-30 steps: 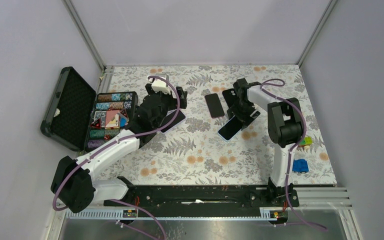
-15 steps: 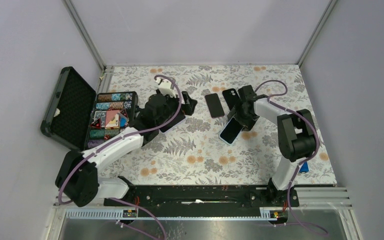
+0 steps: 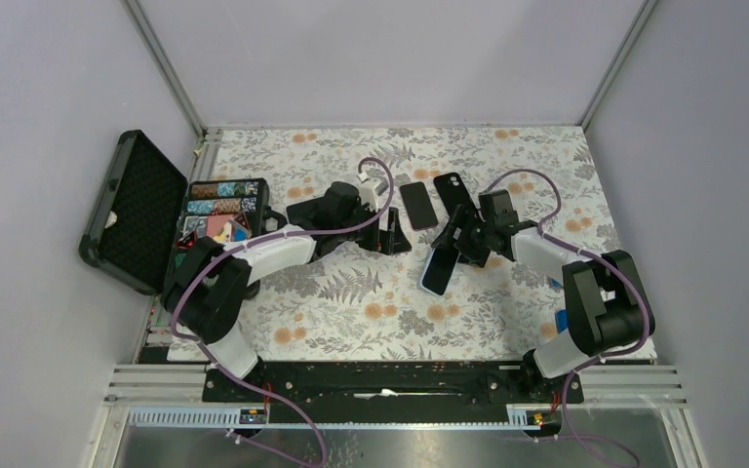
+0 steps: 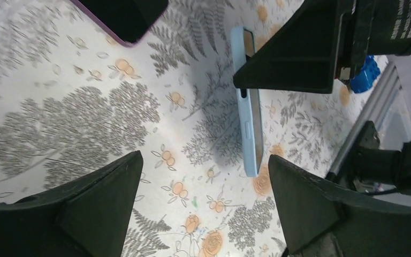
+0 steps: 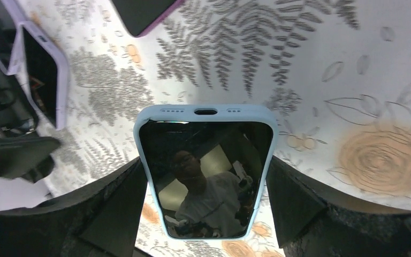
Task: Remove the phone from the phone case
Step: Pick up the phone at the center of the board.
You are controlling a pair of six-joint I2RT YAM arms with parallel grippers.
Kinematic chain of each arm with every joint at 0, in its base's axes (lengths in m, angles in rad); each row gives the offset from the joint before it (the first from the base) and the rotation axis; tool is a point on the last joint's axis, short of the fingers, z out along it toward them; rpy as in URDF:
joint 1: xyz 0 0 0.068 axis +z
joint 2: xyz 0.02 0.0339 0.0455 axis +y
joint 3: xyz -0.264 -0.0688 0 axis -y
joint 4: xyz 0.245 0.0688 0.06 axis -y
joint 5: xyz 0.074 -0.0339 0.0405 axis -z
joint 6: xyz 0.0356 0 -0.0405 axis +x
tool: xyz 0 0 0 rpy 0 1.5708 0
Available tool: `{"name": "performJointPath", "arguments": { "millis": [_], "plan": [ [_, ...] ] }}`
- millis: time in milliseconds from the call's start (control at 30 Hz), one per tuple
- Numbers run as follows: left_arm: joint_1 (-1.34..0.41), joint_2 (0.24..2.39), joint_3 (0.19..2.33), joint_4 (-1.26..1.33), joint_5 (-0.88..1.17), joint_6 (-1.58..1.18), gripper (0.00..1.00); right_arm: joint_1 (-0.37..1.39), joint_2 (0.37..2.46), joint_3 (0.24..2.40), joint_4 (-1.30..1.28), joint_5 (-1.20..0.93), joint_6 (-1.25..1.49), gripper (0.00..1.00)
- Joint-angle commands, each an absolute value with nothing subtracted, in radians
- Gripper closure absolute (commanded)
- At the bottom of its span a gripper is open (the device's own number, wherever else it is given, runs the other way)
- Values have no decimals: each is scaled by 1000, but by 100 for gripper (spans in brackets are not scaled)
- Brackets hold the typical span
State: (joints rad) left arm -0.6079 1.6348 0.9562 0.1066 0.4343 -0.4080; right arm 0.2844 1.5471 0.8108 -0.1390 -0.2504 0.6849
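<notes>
The phone [image 5: 206, 171], black screen up, sits in a light blue phone case [image 5: 149, 118]. My right gripper [image 5: 206, 160] is shut on the case's two long sides. It holds the cased phone [image 3: 436, 270] tilted on edge over the table's middle. In the left wrist view the case [image 4: 251, 134] appears edge-on with a shadow under it, between the right gripper's black fingers [image 4: 299, 53]. My left gripper [image 3: 390, 232] is just left of it, open with nothing between its fingertips [image 4: 204, 158]; the case lies a little beyond them.
A purple-cased phone [image 3: 417, 205] and a black one [image 3: 452, 188] lie behind the grippers. A lavender-cased phone [image 5: 45, 75] lies near the left arm. An open black box [image 3: 132, 210] of colourful pieces stands at the left. A blue toy [image 4: 364, 75] lies at the right.
The left arm has swung right to the table's middle, beside the blue case. The right gripper has carried the cased phone nearer and leftward, turning it more on edge.
</notes>
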Motion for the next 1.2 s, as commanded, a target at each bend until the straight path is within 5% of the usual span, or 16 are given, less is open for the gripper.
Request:
{"name": "performJointPath", "arguments": {
  "millis": [0, 367, 600, 700, 767, 867, 1167],
  "plan": [
    [-611, 1672, 997, 167, 576, -488, 11, 290, 1513, 793, 113, -432, 770, 66],
    [-662, 1761, 1042, 194, 539, -613, 23, 332, 1554, 797, 274, -509, 871, 65],
    [-662, 1715, 1015, 209, 462, -621, 56, 362, 1535, 818, 226, -474, 904, 63],
    [-663, 1698, 997, 229, 472, -627, 84, 362, 1520, 797, 258, -482, 936, 61],
    [-664, 1693, 987, 256, 500, -645, 100, 362, 1509, 779, 284, -500, 957, 53],
    [-663, 1672, 956, 311, 519, -678, 100, 362, 1448, 723, 331, -493, 992, 4],
    [-641, 1541, 925, 356, 547, -722, 100, 362, 1260, 660, 393, -512, 937, 0]
  ]
}}
